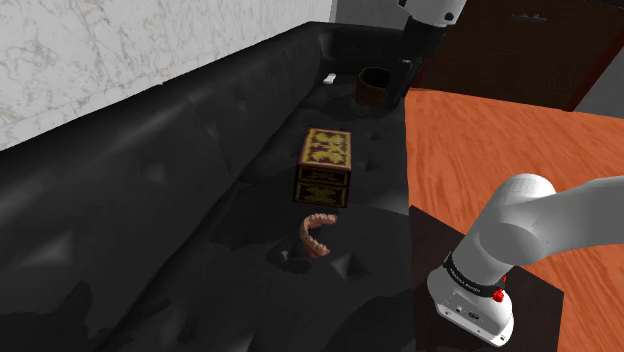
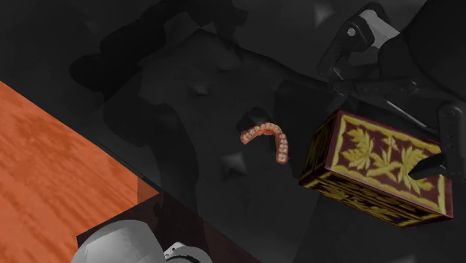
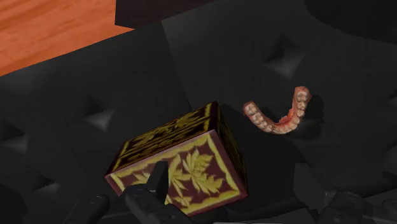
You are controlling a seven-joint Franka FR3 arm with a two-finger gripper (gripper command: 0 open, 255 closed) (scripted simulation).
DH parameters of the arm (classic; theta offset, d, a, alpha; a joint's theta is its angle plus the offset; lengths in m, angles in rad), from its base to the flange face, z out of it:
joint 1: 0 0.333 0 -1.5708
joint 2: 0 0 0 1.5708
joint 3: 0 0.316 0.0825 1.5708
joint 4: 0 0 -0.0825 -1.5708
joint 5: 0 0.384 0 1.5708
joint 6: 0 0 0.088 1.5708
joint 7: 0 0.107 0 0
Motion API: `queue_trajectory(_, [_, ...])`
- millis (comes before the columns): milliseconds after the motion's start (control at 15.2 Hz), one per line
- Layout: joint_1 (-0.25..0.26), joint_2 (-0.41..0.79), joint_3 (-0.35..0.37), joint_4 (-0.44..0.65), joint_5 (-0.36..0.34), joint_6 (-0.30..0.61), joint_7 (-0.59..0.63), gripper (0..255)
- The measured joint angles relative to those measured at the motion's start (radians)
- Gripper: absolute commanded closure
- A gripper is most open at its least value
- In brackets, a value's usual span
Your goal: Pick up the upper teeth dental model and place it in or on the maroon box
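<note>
Claw (image 3: 251, 191) hangs over a black tufted sofa (image 3: 76, 114). Its fingers (image 3: 159, 181) stand apart w/ nothing clamped btwn them.

Right under the claw sits the box (image 3: 191, 165). It's maroon w/ a yellow leaf pattern on the top & sides, and it rests on the sofa seat. In the wrist view one finger crosses in front of the box's top face. Can't tell if it touches, but the claw isn't gripping the box.

Teeth model (image 3: 280, 121) is a U-shaped arch w/ pink gums & pale teeth. It lies on the sofa seat, past the box as seen from the claw, toward the side of the other finger. It's near the box but not touching, w/ a strip of black cushion btwn them. The open end of the U points away from the claw, and the model is well clear of both fingers.

Orange wood floor (image 3: 51, 32) runs along the sofa's front edge, further from the claw than the box. In the shoulder view the white arm (image 1: 540, 220) rises from the dark stand (image 1: 435, 238) on that floor, beside the sofa.
</note>
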Motion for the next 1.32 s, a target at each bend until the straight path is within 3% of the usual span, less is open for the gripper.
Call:
queue_trajectory(462, [0.019,-0.024,0.062,-0.153,0.052,0.128,0.07,0])
queue_trajectory(924, [0.054,0.009,0.161,-0.331,0.133,0.342,0.163,0])
queue_trajectory(1320, [0.087,0.116,0.266,-0.421,0.208,0.547,0.25,0])
